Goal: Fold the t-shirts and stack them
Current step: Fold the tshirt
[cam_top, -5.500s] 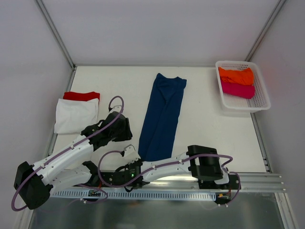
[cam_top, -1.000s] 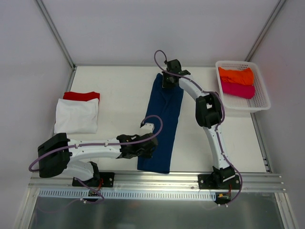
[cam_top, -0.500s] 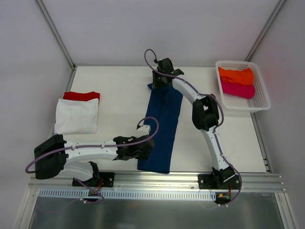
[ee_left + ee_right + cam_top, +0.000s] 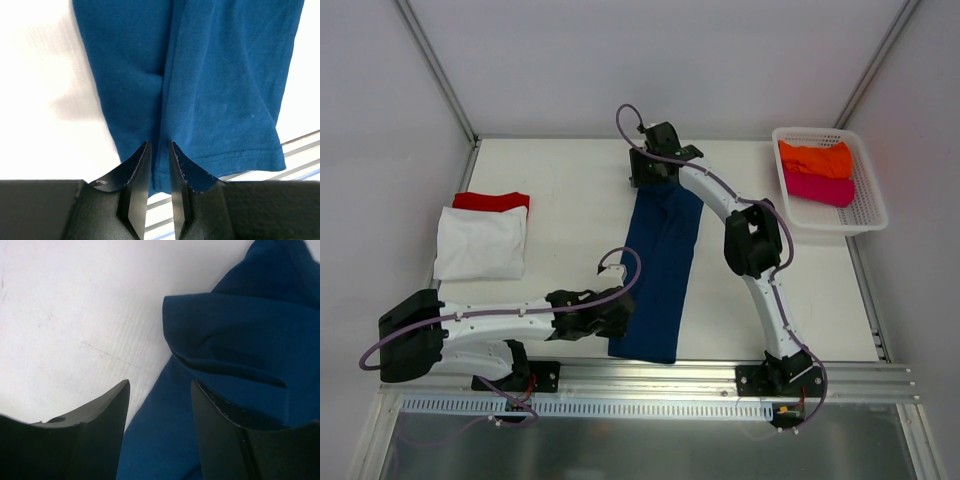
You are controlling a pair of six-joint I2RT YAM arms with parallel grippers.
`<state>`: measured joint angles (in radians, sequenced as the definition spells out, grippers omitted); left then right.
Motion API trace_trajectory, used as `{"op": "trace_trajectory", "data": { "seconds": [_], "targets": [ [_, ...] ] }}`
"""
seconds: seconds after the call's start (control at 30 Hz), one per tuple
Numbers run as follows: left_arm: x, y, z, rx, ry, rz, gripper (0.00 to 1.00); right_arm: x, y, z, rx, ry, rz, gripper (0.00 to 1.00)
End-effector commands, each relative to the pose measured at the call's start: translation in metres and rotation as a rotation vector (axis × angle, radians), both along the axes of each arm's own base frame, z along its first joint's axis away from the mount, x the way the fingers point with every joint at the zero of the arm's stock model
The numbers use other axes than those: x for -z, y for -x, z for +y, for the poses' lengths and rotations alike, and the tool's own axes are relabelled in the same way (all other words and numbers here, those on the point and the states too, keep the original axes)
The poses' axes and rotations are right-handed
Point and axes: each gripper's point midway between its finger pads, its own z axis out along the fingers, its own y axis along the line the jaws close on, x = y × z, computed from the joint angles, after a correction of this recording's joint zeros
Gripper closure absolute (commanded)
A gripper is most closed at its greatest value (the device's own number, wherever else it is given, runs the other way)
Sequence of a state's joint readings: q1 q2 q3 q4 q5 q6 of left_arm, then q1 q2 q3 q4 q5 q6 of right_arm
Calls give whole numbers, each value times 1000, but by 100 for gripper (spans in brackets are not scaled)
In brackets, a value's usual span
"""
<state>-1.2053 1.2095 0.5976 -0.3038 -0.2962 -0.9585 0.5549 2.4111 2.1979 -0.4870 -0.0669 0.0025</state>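
Now tee point(image 4: 662, 262) lies folded in a long navy strip. Left arm point(image 4: 500, 318) low, jaws slightly apart near hem; right arm point(image 4: 710, 188) outstretched, jaws apart at far end.

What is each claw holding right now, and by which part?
The left claw holds nothing, slightly open over the blue shirt at its near hem, at the middle crease. The right claw stands open over the far end, holding nothing.

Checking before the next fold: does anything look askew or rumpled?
Yes. The navy shirt lies slanted on the table, and its far corner, by the right fingers, is curled over on itself instead of flat.
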Motion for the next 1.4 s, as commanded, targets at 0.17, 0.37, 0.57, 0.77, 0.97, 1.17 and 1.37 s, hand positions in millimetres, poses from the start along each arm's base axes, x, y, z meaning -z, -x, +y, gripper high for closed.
{"op": "trace_trajectory", "data": {
  "seconds": [0.17, 0.37, 0.57, 0.77, 0.97, 1.17, 1.37],
  "targets": [
    [0, 4, 6, -18, 16, 5, 79, -59, 0, 3, -16, -59, -88, 46],
    [0, 5, 6, -21, 20, 8, 79, -45, -3, 8, -19, -53, -73, 46],
    [0, 5, 7, -18, 18, 6, 79, -35, -16, 11, -20, -33, -93, 44],
    [2, 6, 8, -19, 16, 12, 79, -30, -31, -1, 30, -7, -105, 44],
    [1, 6, 8, -17, 20, 11, 78, -25, -20, -36, 112, 97, -111, 44],
    [2, 8, 8, -11, 17, 17, 79, -29, -17, -79, 199, 197, -129, 44],
    [3, 8, 10, -17, 21, 18, 79, -41, -10, -105, 239, 232, -144, 44]
  ]
}}
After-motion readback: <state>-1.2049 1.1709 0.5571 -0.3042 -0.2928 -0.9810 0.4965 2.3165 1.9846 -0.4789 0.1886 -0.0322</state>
